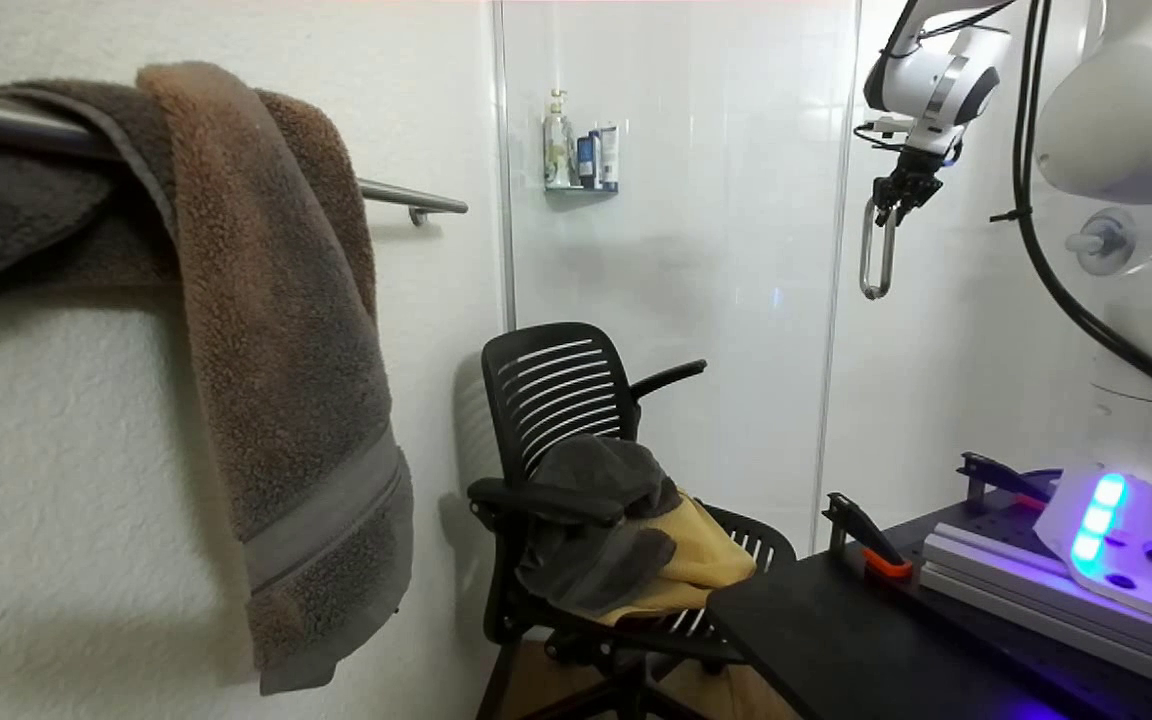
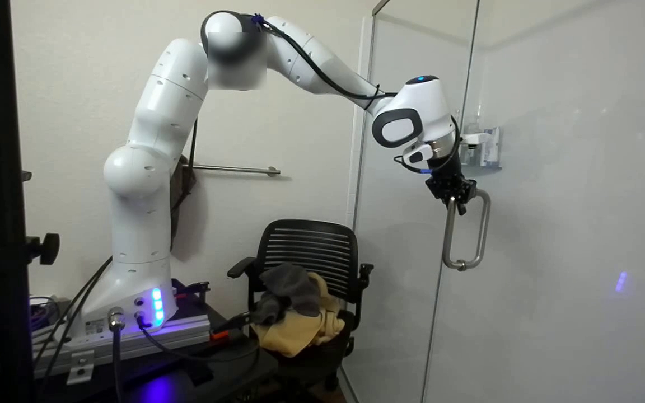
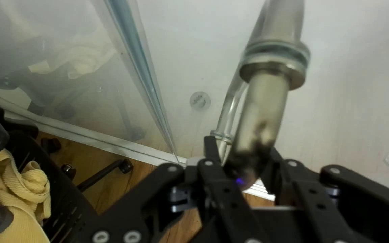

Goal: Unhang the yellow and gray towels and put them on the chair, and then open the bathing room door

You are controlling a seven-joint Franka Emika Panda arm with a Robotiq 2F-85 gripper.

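Wrist view: the claw (image 3: 243, 162) grips the handle (image 3: 270, 98), one finger on each side, spread only to the handle's thickness. The handle is fixed to the door (image 2: 569, 224), just beside the door's vertical edge, which runs close along the neighboring pane (image 2: 398, 291). On the other side of the handle the door face runs wide. Both exterior views show the gray towel (image 2: 297, 288) on top of the yellow towel (image 2: 294, 334), bunched on the seat of the chair (image 2: 333, 260). A strip of floor (image 3: 142, 172) is open between chair and sill (image 3: 96, 137), partly crossed by the chair's base. In an exterior view the corner of the desk (image 1: 816, 640) overlaps the seat's edge; actual clearance cannot be judged. The brown towel (image 1: 276, 350) hangs over the rail (image 1: 406, 195), well apart from the claw.
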